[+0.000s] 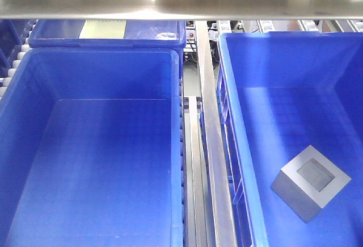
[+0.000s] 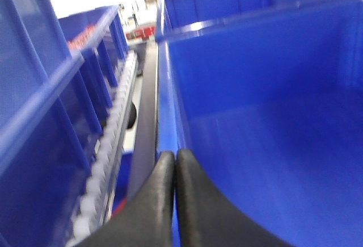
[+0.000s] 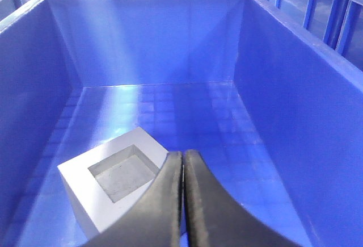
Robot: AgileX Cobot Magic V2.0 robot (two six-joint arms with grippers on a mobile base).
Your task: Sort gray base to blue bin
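In the front view, the gray base (image 1: 311,182) is sitting recess-up on the grid-patterned floor of the right-hand blue bin (image 1: 227,105), with neither arm showing. In the left wrist view, the left gripper (image 2: 174,164) is hanging over a bin rim, fingers pressed together and gripping nothing. In the right wrist view, the right gripper (image 3: 183,162) is held well back from the base, fingers likewise together and empty.
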